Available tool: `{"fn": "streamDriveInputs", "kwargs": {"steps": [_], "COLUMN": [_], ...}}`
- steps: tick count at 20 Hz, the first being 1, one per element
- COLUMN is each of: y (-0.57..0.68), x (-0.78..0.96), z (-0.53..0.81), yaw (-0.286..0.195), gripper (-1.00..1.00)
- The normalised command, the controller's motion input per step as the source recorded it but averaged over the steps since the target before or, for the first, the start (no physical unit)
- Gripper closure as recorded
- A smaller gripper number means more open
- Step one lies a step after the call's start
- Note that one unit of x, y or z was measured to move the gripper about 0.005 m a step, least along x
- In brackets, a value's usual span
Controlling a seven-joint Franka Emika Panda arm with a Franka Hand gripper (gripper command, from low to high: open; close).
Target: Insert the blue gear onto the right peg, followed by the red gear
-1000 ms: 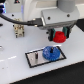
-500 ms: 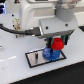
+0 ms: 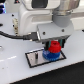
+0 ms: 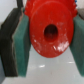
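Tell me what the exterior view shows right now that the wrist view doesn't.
Only the exterior view shows the blue gear seated low on the grey plate, directly beneath the red one. Only the wrist view shows up close the red gear's centre hole and the green pads pressed against its sides. Both show the red gear held in the gripper.

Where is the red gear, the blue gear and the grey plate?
red gear [image 4: 50, 31]: wrist view, its centre hub.
blue gear [image 3: 50, 56]: exterior view, its toothed edge.
grey plate [image 3: 34, 59]: exterior view, its bare top.
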Motion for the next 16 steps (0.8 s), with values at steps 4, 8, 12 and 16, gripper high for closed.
{"fn": "streamDriveInputs", "kwargs": {"steps": [4, 8, 12, 16], "y": [-0.01, -0.05, -0.01, -0.09], "x": [0.04, -0.01, 0.05, 0.16], "z": [0.32, 0.35, 0.12, -0.01], "yaw": [0.000, 0.000, 0.000, 0.000], "gripper": [1.00, 1.00, 1.00, 1.00]}}
